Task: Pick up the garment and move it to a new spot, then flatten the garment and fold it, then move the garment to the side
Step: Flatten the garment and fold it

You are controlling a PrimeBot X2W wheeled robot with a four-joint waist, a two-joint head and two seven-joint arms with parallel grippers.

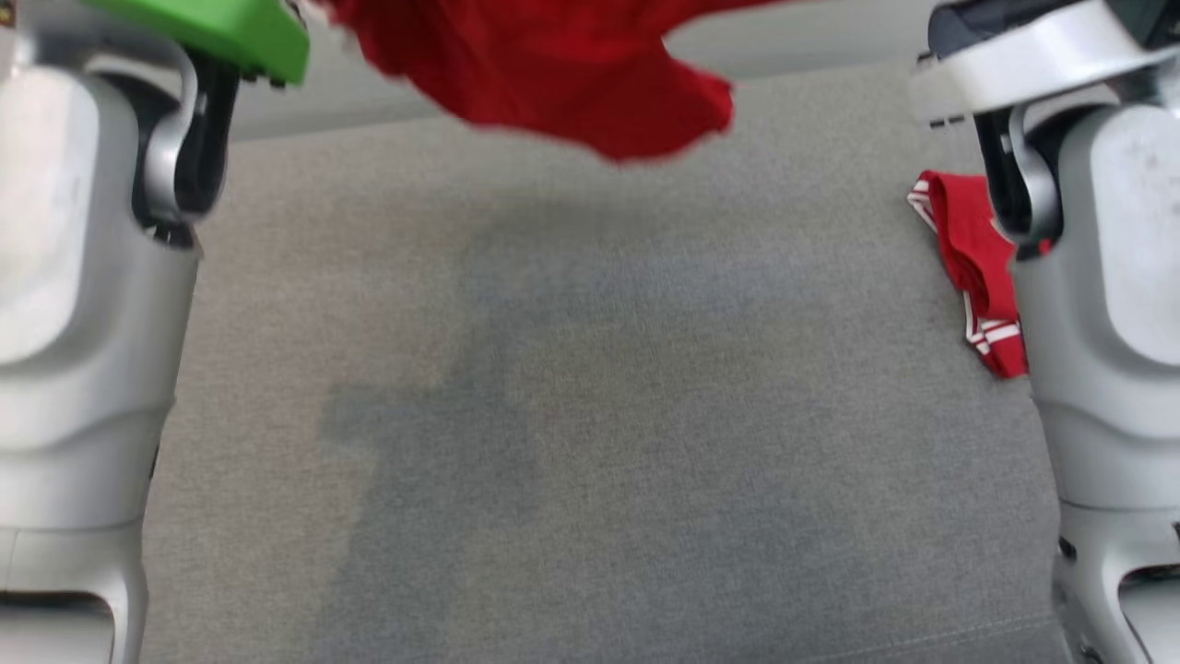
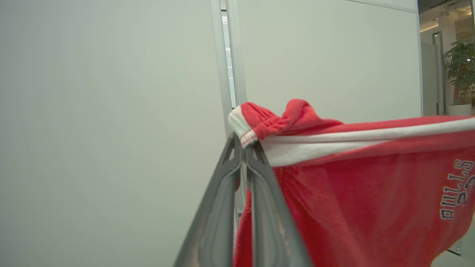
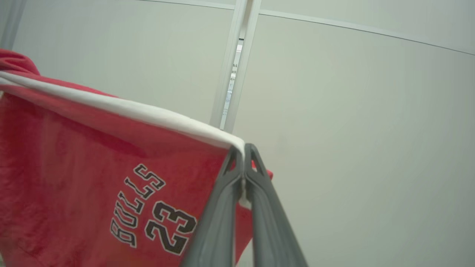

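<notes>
Red garment (image 1: pixel 572 83), lettered "BULLS 23", hangs clear above the grey surface (image 1: pixel 599 415), stretched by its white waistband between both claws. Left claw (image 2: pixel 243 142) is clenched on the gathered band corner. Right claw (image 3: pixel 243 150) is clenched on the opposite band end. Left forearm (image 1: pixel 64 277) and right forearm (image 1: pixel 1106 277) stand raised at either side. A second red piece (image 1: pixel 973 258), white-striped, lies on the surface beside the right forearm.

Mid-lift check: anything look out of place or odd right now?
Grip looks sound: left pincer and right pincer are each shut on the white-banded edge of the red garment. One oddity: a second red, white-striped piece lies folded on the grey surface beside the right forearm.
</notes>
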